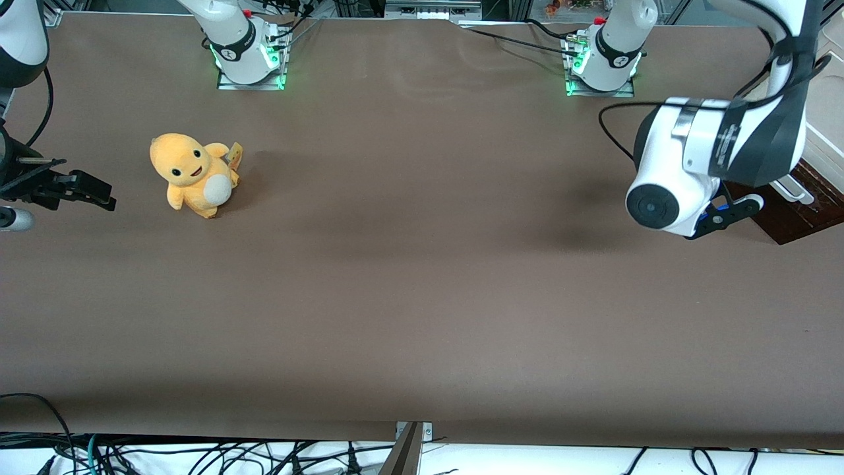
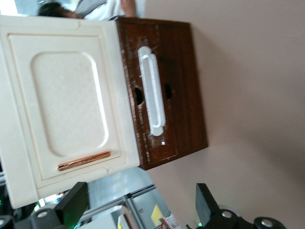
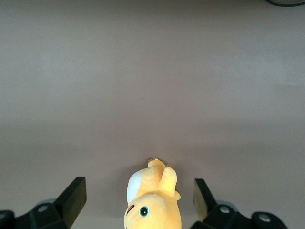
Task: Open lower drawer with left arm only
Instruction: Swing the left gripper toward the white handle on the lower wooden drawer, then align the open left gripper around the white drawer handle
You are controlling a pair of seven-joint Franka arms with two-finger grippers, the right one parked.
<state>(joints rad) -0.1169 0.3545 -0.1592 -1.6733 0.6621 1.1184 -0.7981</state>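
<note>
Lower drawer [image 2: 164,90], dark brown with its pale bar handle [image 2: 152,90] facing me, sits at the working arm's end of the table [image 1: 422,297], beside a cream panel [image 2: 66,105]. My left arm [image 1: 712,152] holds my gripper [image 2: 138,205] in front of that handle, apart from it, fingers [image 2: 205,202] spread wide and gripping nothing. Toward the parked arm's end stands a yellow plush toy [image 1: 193,173].

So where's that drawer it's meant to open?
The drawer sits at the working arm's end of the table, beside the cream panel; the open gripper faces its handle.
</note>
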